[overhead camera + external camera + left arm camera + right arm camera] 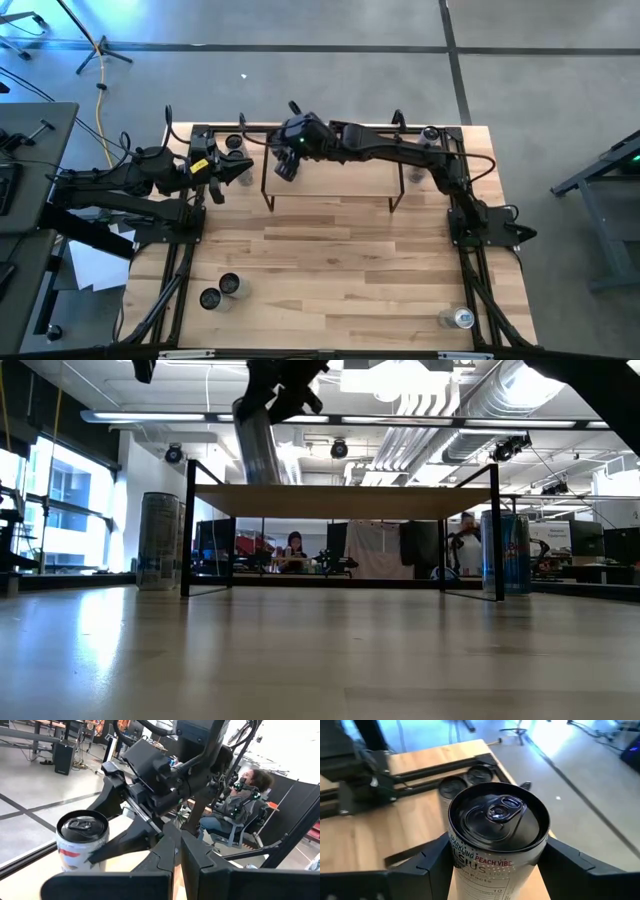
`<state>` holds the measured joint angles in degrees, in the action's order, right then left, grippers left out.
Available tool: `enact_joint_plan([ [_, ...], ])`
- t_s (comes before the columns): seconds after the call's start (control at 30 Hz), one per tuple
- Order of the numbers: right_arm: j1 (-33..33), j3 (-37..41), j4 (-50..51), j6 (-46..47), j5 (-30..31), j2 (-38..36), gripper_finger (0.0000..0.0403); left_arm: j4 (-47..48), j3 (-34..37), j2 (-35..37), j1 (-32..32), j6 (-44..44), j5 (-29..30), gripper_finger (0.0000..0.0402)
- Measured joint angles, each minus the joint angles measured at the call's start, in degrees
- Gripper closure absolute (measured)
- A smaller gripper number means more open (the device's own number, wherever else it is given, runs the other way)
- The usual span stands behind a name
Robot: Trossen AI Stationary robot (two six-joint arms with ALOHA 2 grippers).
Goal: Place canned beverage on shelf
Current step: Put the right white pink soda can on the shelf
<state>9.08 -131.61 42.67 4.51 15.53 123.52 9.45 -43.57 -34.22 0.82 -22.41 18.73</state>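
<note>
The canned beverage [495, 840] stands nearly upright between the fingers of the right gripper [287, 160], its pull-tab top facing the wrist camera and its long axis leaning a little. The jaws sit against its two sides, so the right gripper appears closed on it.

Going from near to far across the table: two loose cans [220, 291] stand at the near left edge and one can [462, 318] at the near right corner, all well apart from the work. Mid-table is bare wood. Farther back stands the shelf [330, 178], its light wood top on thin black legs. In the low view the held can hangs above the left end of that top, and it cannot be told whether its base touches the wood yet.

The relation that matters is vertical: the shelf top lies straight below the can, so the coming move is judged a short lowering.

The right arm is the one at work. The left gripper [222, 170] waits with fingers pressed together just beside the shelf's left end, near two more cans [236, 143] at the far left.
</note>
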Motion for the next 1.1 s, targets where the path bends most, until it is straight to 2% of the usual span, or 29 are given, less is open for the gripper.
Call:
enact_joint_plan([
  [0.1,0.6,1.3,-2.1,-1.4,-2.3,-0.6,0.0176,0.0,0.0,0.0,0.0,0.0,0.0,0.0399],
  [0.2,1.8,7.6,-5.9,-1.8,-3.7,-4.5,0.0176,0.0,0.0,0.0,0.0,0.0,0.1,0.0399],
  [0.33,4.7,24.8,-19.4,-0.9,-8.5,-15.3,0.0176,0.1,0.0,0.0,0.0,0.0,0.4,0.0399],
  [0.47,7.6,42.6,-39.3,3.1,-20.9,-25.7,0.0176,0.1,0.0,0.0,0.0,0.0,1.2,0.0399],
  [0.6,7.3,51.4,-47.2,0.1,-26.1,-29.5,0.0176,0.1,0.0,0.0,0.0,0.0,1.5,0.0399],
  [0.73,7.5,52.2,-47.4,-4.3,-34.7,-28.4,0.0176,-0.2,0.0,0.0,0.0,0.0,1.6,0.0399],
  [0.97,8.0,46.6,-44.5,-8.4,-43.6,-24.3,0.0176,-0.4,0.0,0.0,0.0,-1.2,1.7,0.0399],
  [1.1,8.3,41.5,-40.7,-14.5,-44.6,-21.7,0.0176,-0.3,0.0,0.0,0.0,-2.7,1.5,0.0399],
])
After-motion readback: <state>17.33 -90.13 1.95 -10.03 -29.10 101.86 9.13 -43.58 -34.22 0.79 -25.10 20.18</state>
